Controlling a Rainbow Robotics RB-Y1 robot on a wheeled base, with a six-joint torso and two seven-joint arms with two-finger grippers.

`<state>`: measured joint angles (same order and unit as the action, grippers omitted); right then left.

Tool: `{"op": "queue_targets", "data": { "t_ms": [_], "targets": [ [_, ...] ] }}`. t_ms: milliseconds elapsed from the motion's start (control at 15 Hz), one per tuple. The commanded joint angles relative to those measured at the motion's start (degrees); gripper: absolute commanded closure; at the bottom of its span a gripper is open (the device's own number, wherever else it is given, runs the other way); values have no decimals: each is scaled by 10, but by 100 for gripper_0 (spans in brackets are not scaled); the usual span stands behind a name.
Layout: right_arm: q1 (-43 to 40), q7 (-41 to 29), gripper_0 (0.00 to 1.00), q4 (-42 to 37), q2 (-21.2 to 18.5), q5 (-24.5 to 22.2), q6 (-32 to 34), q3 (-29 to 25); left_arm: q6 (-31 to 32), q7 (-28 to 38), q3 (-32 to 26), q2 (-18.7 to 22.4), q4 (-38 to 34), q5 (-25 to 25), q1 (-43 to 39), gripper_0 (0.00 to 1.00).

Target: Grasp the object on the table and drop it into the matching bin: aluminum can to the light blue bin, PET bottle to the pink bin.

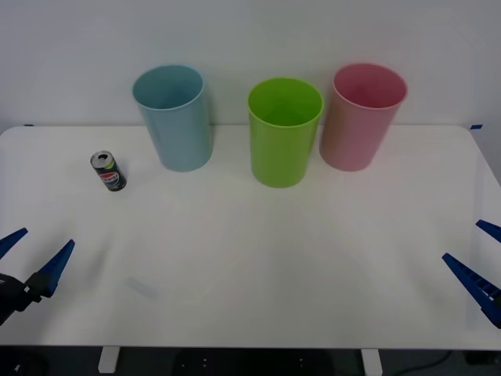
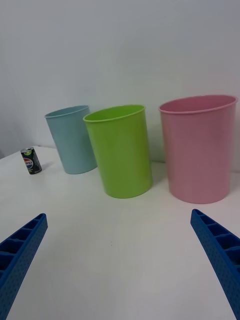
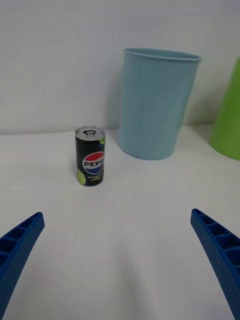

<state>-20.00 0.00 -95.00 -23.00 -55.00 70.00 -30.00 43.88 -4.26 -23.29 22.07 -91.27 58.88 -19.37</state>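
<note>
The aluminum can (image 1: 108, 171) (image 2: 31, 160) (image 3: 90, 156) stands upright on the white table (image 1: 250, 266), at the far left and just left of the light blue bin (image 1: 174, 117) (image 2: 72, 140) (image 3: 155, 105). It is small and dark, with a silver top and a red-white-blue logo. The pink bin (image 1: 360, 117) (image 2: 199, 150) stands at the back right. My left gripper (image 1: 43, 241) (image 3: 117, 214) is open at the table's front left, short of the can and holding nothing. At the front right, my right gripper (image 1: 463, 241) (image 2: 118, 215) is open and holds nothing.
A bright green bin (image 1: 283, 133) (image 2: 122, 150) (image 3: 227, 120) stands between the light blue and pink bins along the back. All three bins are upright against a white wall. The wide stretch of tabletop in front of the bins is bare.
</note>
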Motion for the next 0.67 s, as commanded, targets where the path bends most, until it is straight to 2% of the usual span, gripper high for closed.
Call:
{"op": "queue_targets", "data": {
  "t_ms": [67, 467, 667],
  "targets": [
    [0, 0, 0, 0, 0, 0, 0, 0, -19, -2, 6, -2, 29, 0, 24, 0],
    [0, 0, 0, 0, 0, 0, 0, 0, -34, -16, 13, -2, 123, 3, 104, 0],
    [0, 0, 0, 0, 0, 0, 0, 0, -65, -24, 19, -8, 137, 26, 130, 0]
  ]
}}
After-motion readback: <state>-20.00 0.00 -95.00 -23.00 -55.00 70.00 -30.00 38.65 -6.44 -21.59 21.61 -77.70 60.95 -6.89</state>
